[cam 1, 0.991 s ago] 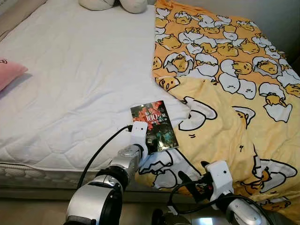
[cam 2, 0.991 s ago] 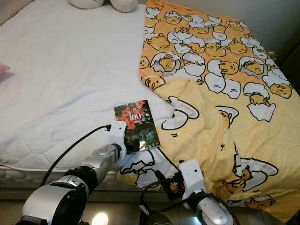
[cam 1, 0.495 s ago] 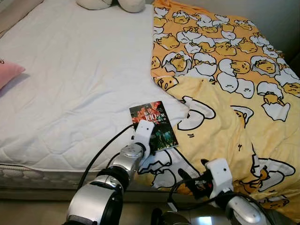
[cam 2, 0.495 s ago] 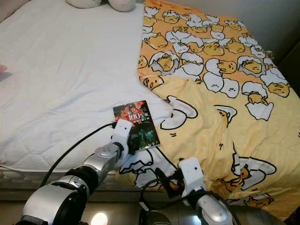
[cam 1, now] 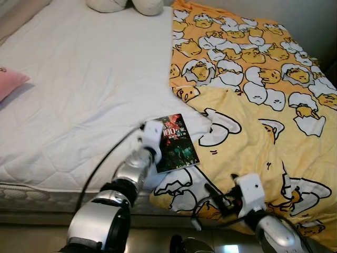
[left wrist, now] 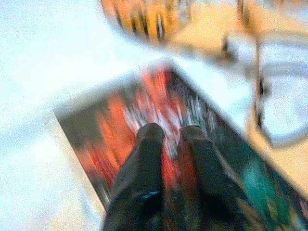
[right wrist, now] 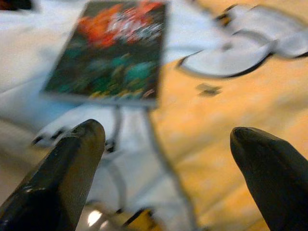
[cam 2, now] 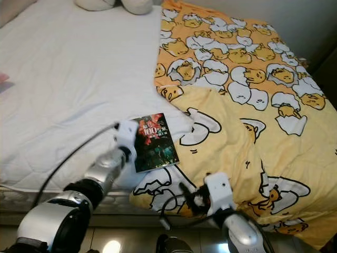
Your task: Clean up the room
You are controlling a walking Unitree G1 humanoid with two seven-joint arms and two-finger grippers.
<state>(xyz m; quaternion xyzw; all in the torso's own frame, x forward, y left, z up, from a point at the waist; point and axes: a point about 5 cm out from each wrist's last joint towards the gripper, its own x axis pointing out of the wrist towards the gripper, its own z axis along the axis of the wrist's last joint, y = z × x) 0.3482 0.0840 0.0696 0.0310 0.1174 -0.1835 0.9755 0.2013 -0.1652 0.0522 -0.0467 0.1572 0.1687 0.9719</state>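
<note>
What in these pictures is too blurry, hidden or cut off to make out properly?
- The book: its cover lettering is too small in the eye views and smeared by motion blur in the left wrist view.
- The left gripper: its white wrist housing hides the fingers in the eye views.
- The pink cushion: cut off by the left edge.
- The pale plush shapes at the bed's head: cut off by the top edge.

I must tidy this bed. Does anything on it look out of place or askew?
Yes. A book lies loose on the white mattress, and the yellow egg-print blanket is rumpled, covering one side only.
</note>
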